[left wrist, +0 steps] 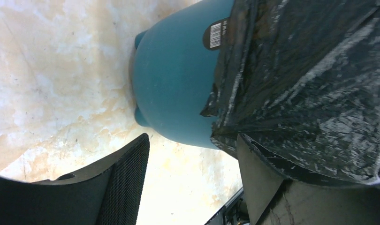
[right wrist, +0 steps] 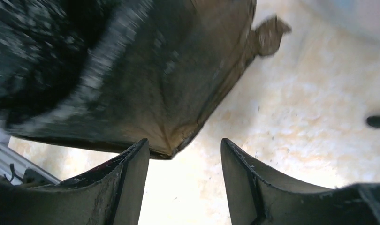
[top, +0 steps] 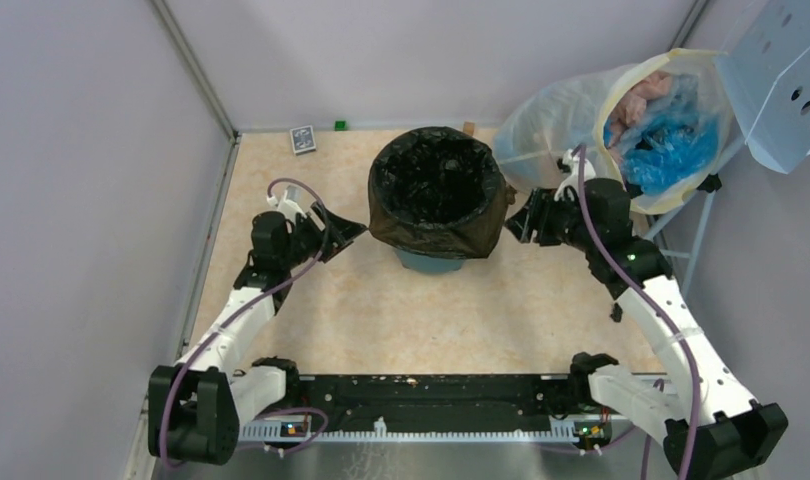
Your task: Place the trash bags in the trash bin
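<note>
Nearest to us, the left gripper [top: 343,236] and the right gripper [top: 515,222] sit on either side of the bin. Each has its fingers apart and holds nothing. Between them, a round teal-green plastic trash bin [left wrist: 174,79] stands on the mottled beige tabletop [top: 381,310]. A thin glossy black crinkled trash bag [top: 436,185] lines it, with its skirt folded over the rim. We judge a finger could snag that loose hem, dragging the liner out or tipping the bin. Farthest back is a large translucent whitish sack [top: 556,110].

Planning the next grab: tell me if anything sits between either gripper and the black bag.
Nothing visible does: left gripper and right gripper sit open either side of the black bag draped over the bin.
</note>
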`<state>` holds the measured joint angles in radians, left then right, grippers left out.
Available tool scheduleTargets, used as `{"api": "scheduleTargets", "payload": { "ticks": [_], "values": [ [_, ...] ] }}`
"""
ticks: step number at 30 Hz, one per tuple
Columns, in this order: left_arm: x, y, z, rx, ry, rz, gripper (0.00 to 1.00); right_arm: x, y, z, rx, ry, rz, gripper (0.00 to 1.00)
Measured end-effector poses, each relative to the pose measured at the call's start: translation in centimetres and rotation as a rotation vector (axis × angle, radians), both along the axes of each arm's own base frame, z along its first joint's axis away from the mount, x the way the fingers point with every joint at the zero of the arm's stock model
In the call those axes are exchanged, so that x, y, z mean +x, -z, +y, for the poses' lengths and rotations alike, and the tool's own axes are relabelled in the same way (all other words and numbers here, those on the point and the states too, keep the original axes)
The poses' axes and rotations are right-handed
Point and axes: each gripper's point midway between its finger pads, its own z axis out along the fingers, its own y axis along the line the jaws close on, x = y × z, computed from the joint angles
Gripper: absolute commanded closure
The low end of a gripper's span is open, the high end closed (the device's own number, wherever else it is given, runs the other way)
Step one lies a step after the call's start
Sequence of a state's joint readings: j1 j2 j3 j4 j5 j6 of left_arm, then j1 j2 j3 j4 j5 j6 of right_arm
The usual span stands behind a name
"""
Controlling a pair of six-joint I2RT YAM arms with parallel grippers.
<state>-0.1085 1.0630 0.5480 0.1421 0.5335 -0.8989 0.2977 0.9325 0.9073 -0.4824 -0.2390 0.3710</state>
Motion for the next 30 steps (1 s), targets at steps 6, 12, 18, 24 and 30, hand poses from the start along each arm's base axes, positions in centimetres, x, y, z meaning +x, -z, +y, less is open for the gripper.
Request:
{"api": "scheduleTargets", "payload": {
  "ticks": [6,12,18,24,30],
  "values": [
    [-0.2,-1.9,1.0,0.022,-0.041,-0.069,0.26,0.7,-8.2,0.1,-0.088,-0.042,-0.162,0.76],
    [0.0,-4.3,2.4,0.097,-0.094,-0.153,0.26,2.6,-12.3,4.9,-0.176,-0.202,-0.216,1.00],
    [0.7,-6.2,2.0,0.133,-0.044,-0.218,0.26,4.8,-9.3,12.5,-0.318,-0.378,-0.135,1.00],
    [2.7,-5.0,0.9,0.122,0.026,-0.156,0.31,6.7,-2.9,15.4,-0.454,-0.450,0.024,1.00],
    [4.0,-3.3,-1.2,0.064,0.109,-0.094,0.34,6.2,3.1,14.8,-0.544,-0.483,0.181,1.00]
  ]
}}
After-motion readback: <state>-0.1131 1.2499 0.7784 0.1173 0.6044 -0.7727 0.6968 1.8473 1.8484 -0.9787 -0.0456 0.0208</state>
